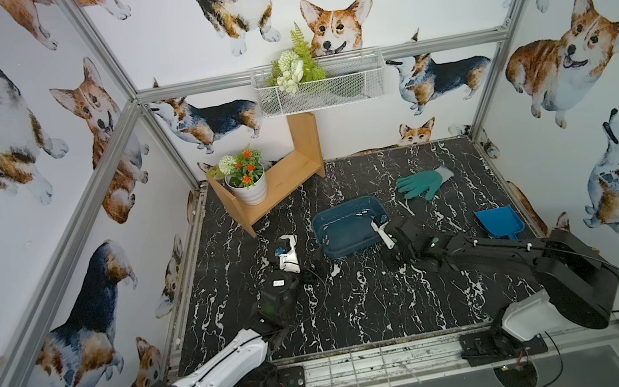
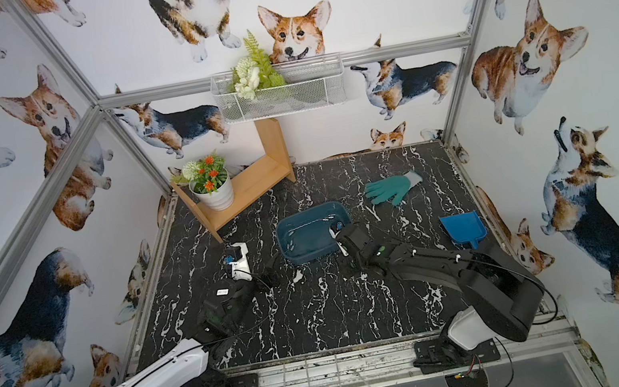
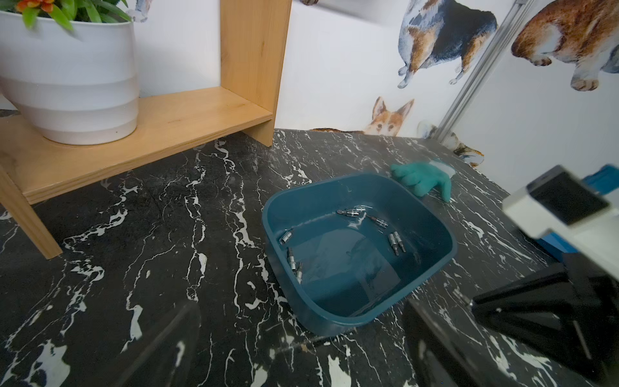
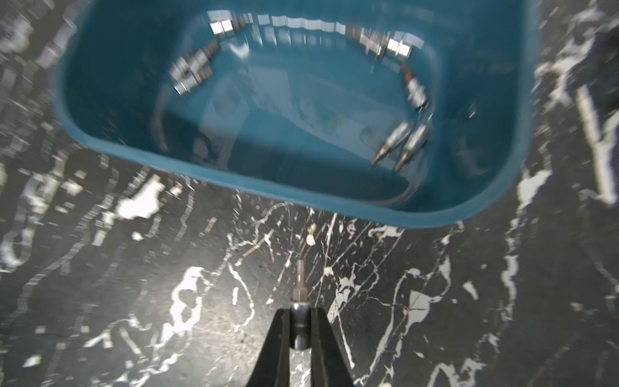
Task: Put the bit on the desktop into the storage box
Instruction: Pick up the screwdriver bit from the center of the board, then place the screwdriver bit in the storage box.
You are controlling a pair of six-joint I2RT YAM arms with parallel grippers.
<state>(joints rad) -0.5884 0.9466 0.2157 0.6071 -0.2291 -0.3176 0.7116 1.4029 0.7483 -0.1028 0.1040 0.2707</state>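
On the black marble-patterned desktop (image 3: 167,251), the dark teal plastic storage box (image 3: 335,301) is holding several silver bits (image 3: 397,243) (most done, seemingly); the right gripper (image 4: 299,313) is clamping one small silver bit (image 4: 299,281) just outside its rim; the left gripper (image 1: 285,249) is idling, fingers apart.

The box (image 1: 341,233), bits (image 3: 351,212) in it, sits on the desktop (image 1: 359,304). The glove (image 1: 424,183) lies by its back-right corner, the dustpan (image 1: 498,220) right, the pot (image 1: 249,192) on the far-left shelf (image 1: 290,176).
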